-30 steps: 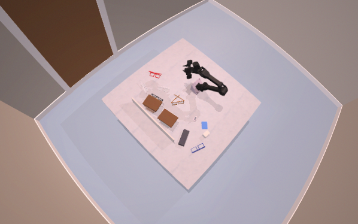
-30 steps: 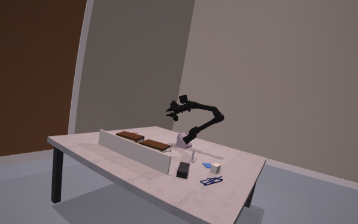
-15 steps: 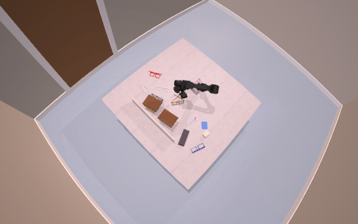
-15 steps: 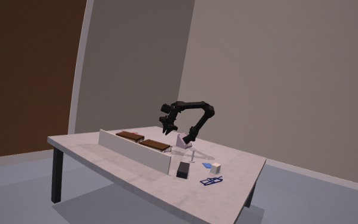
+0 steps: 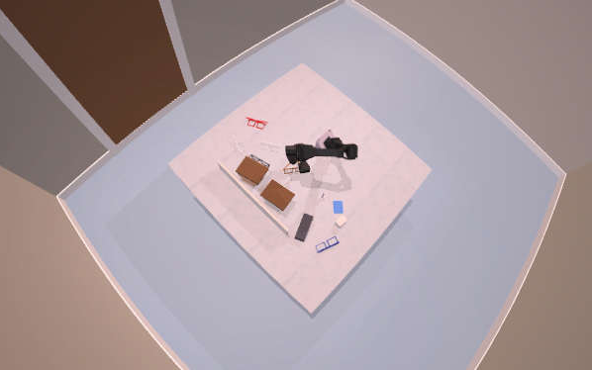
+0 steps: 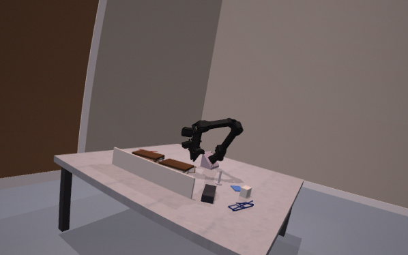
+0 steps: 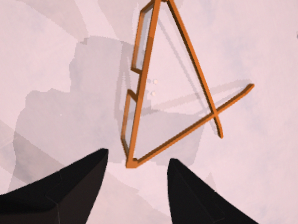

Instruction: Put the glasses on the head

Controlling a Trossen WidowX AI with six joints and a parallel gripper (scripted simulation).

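Below the open pincer [image 5: 298, 170] [image 6: 194, 160] [image 7: 139, 160], orange-brown glasses [image 5: 291, 170] [image 7: 141, 85]

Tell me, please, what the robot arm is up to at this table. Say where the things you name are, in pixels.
The black robot arm has its open gripper [image 5: 304, 168] [image 6: 193, 159] [image 7: 139, 160] over the orange-brown tortoiseshell glasses [image 5: 291, 171] [image 7: 141, 82], which lie on the pale marbled table [image 5: 378, 163] [image 6: 121, 181] [image 7: 40, 60]. One hinge corner shows between the fingertips, though nothing is gripped. The glasses are not yet on either display head; presumably the arm is about to pick them up.
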